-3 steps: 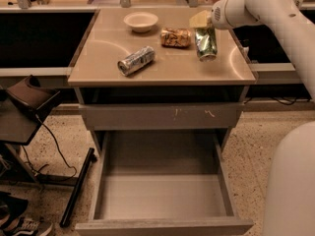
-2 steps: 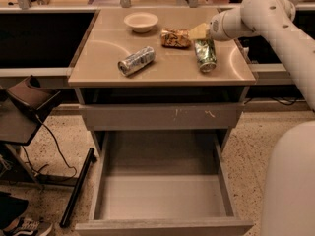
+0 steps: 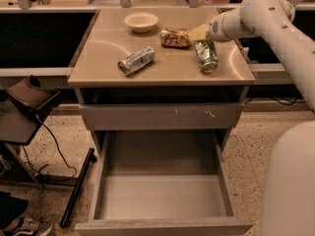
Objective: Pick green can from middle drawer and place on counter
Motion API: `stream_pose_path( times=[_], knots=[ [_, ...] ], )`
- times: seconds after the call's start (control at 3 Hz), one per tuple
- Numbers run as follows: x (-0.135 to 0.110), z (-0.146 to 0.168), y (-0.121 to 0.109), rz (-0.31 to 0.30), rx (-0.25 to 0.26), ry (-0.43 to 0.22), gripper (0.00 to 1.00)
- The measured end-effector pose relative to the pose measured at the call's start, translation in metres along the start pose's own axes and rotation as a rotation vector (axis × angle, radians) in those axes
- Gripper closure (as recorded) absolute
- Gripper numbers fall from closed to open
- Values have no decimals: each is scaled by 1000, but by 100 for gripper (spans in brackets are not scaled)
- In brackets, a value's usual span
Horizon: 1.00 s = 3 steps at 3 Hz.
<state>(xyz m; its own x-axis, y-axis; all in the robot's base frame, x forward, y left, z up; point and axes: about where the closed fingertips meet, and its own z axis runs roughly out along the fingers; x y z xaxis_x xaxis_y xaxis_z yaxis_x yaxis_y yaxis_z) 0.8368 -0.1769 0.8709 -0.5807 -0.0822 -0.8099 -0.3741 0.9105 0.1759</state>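
The green can [image 3: 207,56] lies on its side on the right part of the tan counter [image 3: 162,68], one silver end facing the front. My gripper [image 3: 199,33] hovers just behind the can's far end, open and holding nothing, with the white arm [image 3: 261,14] reaching in from the right. The middle drawer [image 3: 162,196] is pulled out below, and its grey floor is bare.
A silver-grey can [image 3: 136,60] lies left of centre on the counter. A pale bowl [image 3: 141,21] and a brown snack bag [image 3: 174,37] sit at the back. The scratched drawer front [image 3: 162,116] is closed. A black stand [image 3: 29,100] is at left, and my white body [image 3: 290,181] at lower right.
The green can went from held upright over the counter's right side to lying on the counter. My gripper let it go and stayed just behind it.
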Motion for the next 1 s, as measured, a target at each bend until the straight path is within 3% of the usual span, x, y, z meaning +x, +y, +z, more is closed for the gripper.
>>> stream_pose_path(
  times=[0.67, 1.0],
  knots=[
    [0, 0, 0, 0, 0, 0, 11],
    [0, 0, 0, 0, 0, 0, 0]
  ],
)
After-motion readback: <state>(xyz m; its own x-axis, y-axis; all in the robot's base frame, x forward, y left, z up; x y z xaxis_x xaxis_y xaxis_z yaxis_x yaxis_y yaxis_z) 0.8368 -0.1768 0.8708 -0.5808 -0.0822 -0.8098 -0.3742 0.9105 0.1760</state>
